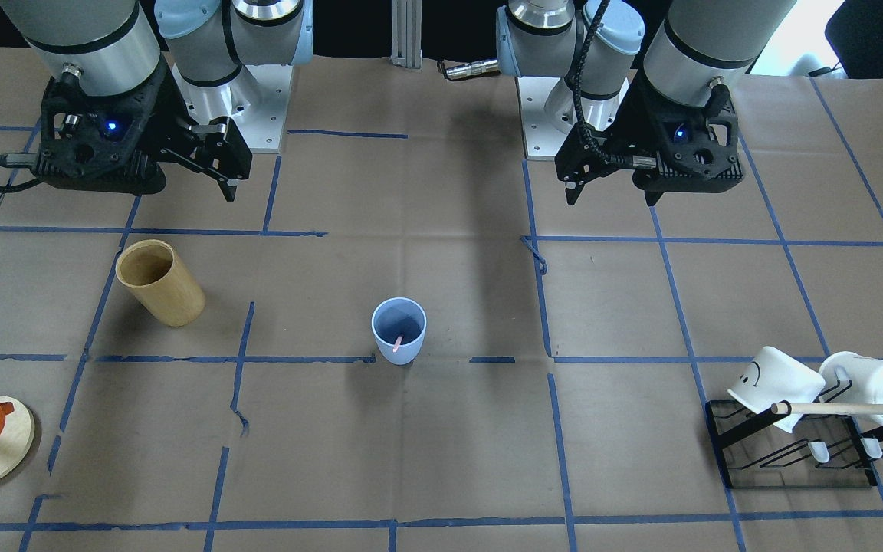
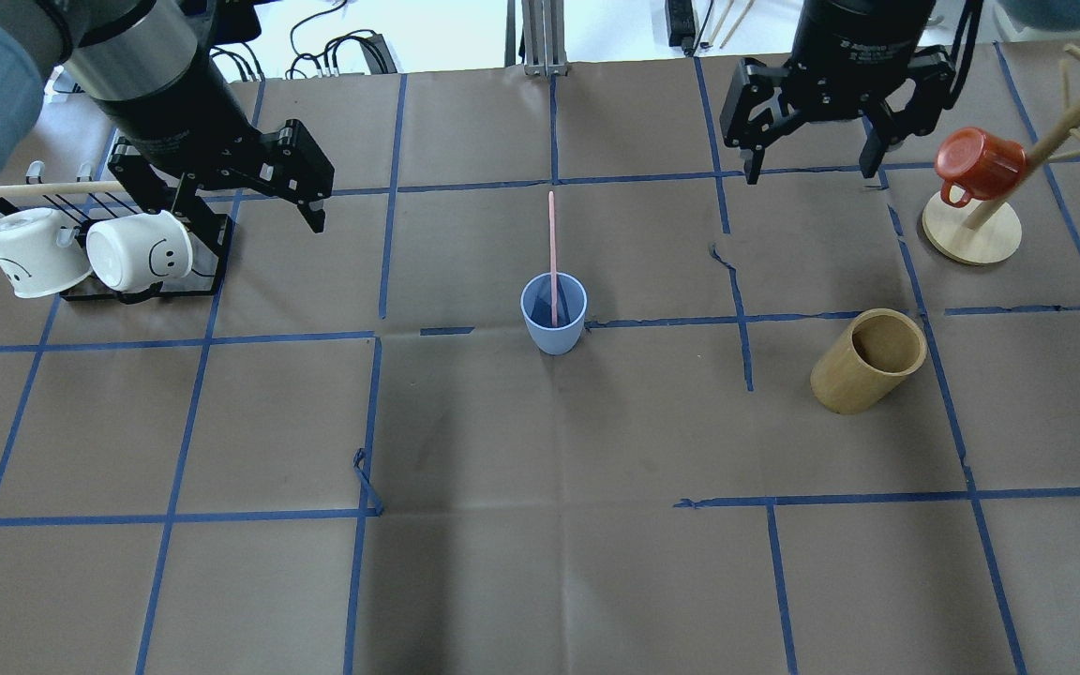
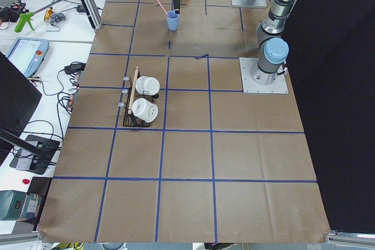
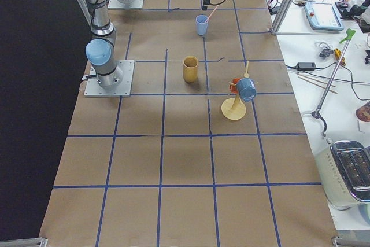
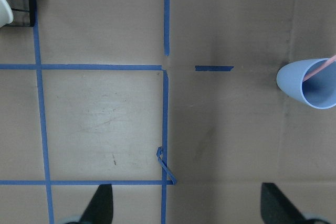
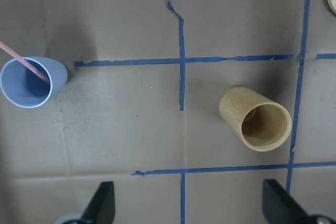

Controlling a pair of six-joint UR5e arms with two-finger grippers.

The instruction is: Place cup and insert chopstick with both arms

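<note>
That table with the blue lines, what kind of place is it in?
Probably a robot lab: the left arm and right arm are bolted to a tape-gridded table, with cables and a controller on the bench beside it.

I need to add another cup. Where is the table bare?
Bare room lies between the blue cup and the mug rack, and across the half nearest the robot. Crowded around the wooden cup and mug tree.

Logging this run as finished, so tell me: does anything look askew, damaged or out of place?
Only the blue tape: one strip end is peeled up and curled, on the robot's left of the cup. The blue cup stands upright with the pink chopstick leaning inside; nothing spilled.
</note>
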